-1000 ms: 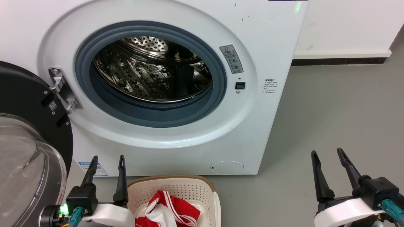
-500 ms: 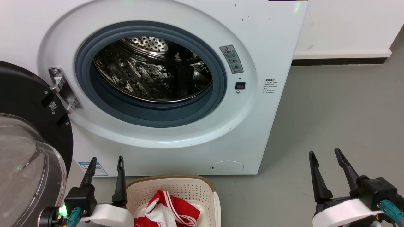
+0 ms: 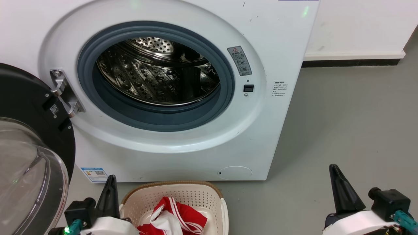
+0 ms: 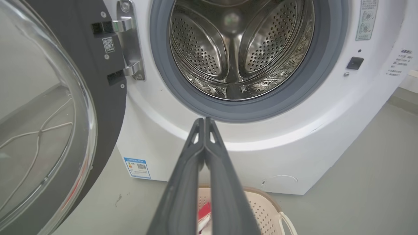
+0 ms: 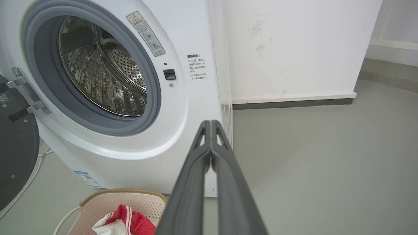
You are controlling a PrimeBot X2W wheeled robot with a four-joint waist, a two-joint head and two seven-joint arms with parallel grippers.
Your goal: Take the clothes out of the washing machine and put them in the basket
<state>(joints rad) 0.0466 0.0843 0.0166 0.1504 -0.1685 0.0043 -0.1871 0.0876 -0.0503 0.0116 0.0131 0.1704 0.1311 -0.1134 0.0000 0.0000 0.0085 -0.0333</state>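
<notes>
You are holding the left gripper (image 4: 204, 120) with its fingers pressed together on nothing, and the right gripper (image 5: 210, 121) is sitting the same way, empty. Just below and right of the left fingers the basket (image 3: 169, 184) is standing on the floor, with the clothes (image 3: 178, 218) lying bunched inside it. Ahead of both tools the washer (image 3: 261, 130) is standing open. Its drum (image 4: 235, 49) is showing only bare steel, so the job is looking finished. Be checking the drum's near bottom, which the ring (image 3: 156, 120) is partly hiding, before calling it done. The door (image 4: 49, 130) is hanging open close on the left gripper's left, so be steering clear. Smooth grey floor (image 5: 326, 163) is running rightward to a white wall (image 5: 294, 49).
</notes>
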